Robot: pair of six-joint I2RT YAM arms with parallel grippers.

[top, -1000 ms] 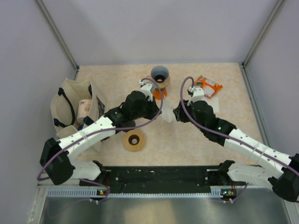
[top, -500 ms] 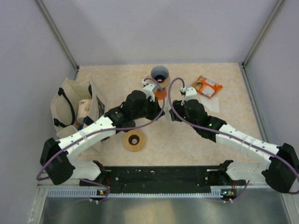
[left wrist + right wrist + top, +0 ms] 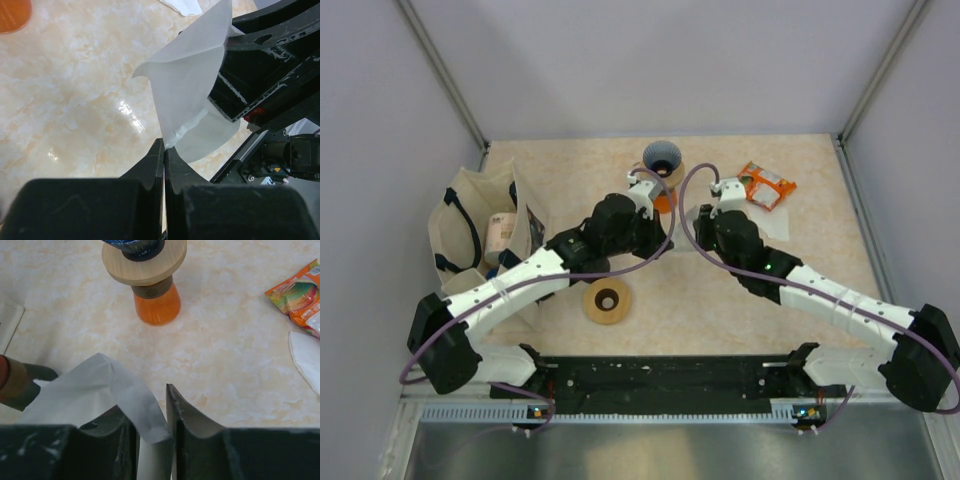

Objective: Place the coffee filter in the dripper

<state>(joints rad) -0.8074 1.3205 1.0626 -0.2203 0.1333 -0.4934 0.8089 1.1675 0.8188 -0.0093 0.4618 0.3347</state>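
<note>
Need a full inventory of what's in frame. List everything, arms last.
filter: 1, white, off the table, between the two end effectors
dripper: 1, dark blue, far centre, on the collar
collar: 1, wood, on top of the carafe
carafe: 1, orange, far centre of the table
ring: 1, wood, near centre
packet: 1, orange, far right
spare filters: count unclear, white, flat beside the packet
bag: 1, beige with dark handles, left
pack: 1, tan, inside the bag
table: 1, beige marble
left end effector: shut on the filter's edge
right end effector: fingers apart, with the filter between them
</note>
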